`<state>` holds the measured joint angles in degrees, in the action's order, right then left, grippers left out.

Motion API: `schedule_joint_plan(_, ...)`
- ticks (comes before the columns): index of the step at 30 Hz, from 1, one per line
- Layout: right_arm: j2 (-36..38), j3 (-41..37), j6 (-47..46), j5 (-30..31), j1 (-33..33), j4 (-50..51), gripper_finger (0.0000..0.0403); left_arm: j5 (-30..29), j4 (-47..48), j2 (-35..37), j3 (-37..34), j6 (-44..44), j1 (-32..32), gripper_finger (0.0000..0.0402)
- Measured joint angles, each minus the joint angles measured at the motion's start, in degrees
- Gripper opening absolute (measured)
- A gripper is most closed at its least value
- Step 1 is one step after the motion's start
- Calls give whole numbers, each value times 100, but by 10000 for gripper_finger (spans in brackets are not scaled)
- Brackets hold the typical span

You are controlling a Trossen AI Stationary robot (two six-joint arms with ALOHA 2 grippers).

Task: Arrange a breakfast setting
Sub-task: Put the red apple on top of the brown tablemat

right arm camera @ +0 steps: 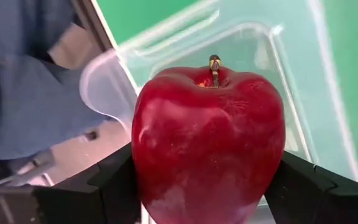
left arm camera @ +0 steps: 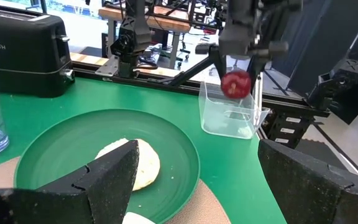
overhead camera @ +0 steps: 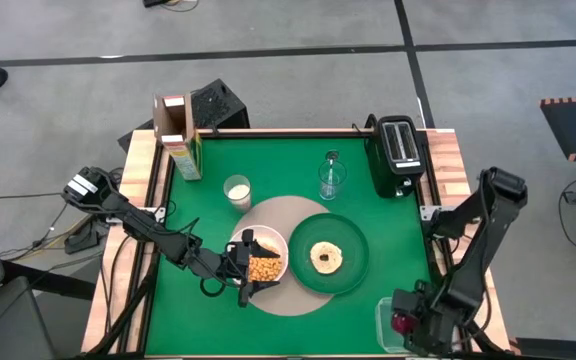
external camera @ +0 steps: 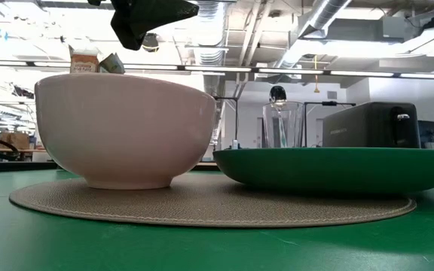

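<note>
Right tool (right arm camera: 207, 186) around glossy red apple (right arm camera: 209, 146)

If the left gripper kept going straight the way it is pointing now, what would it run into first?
Most likely the toasted bread on the dark-green plate, which lies directly ahead between the open left gripper's fingers. The clear plastic tub lies farther on; depth is hard to judge.

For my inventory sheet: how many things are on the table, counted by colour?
White: 2, bowl, cup
Green: 1, plate
Tan: 2, mat, bread
Red: 1, apple
Clear: 2, glass, tub
Black: 1, toaster
Brown: 1, carton
Total: 10
</note>
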<state>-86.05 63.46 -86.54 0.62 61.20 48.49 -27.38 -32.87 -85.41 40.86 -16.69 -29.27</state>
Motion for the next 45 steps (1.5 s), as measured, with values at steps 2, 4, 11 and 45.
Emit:
schedule_joint_plan(2, 237, 0, 22, 162, -59, 36, 304, 1, 9, 0, 0, 9, -1, 316)
schedule_joint_plan(4, 448, 0, 191, 466, -116, 64, 304, -2, 54, 0, 0, 119, -1, 316)
schedule_joint_plan(11, 802, 0, 1524, 1486, -638, -12, 305, 8, 145, 0, 0, 358, 81, 316)
schedule_joint_plan(45, 801, -1055, 7721, 1686, -3894, -5139, 306, 732, -432, 0, 2, 1340, 636, 384)
